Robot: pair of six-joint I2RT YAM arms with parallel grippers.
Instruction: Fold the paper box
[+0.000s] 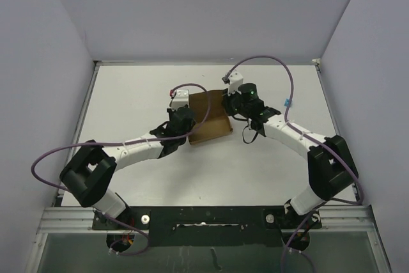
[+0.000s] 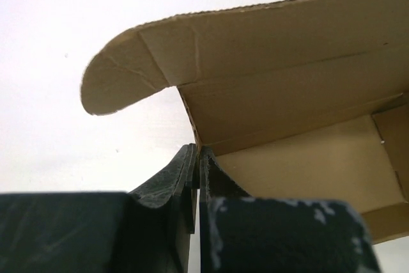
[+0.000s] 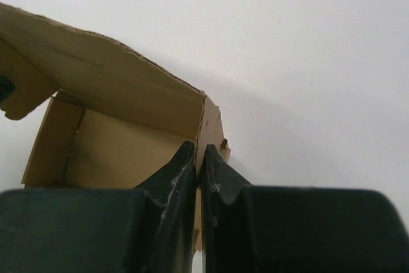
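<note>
The paper box (image 1: 209, 117) is a brown cardboard carton, partly folded, at the middle of the white table. Its lid flap stands open. My left gripper (image 1: 185, 119) is shut on the box's left side wall. In the left wrist view the gripper (image 2: 197, 153) pinches the wall edge, with the box (image 2: 287, 126) and its rounded lid tab above. My right gripper (image 1: 231, 103) is shut on the box's right side wall. In the right wrist view the gripper (image 3: 199, 151) clamps that wall, with the box interior (image 3: 121, 145) to its left.
The white table (image 1: 128, 94) is bounded by grey walls at the back and sides. Purple cables loop above both arms. A metal rail runs along the near edge by the arm bases.
</note>
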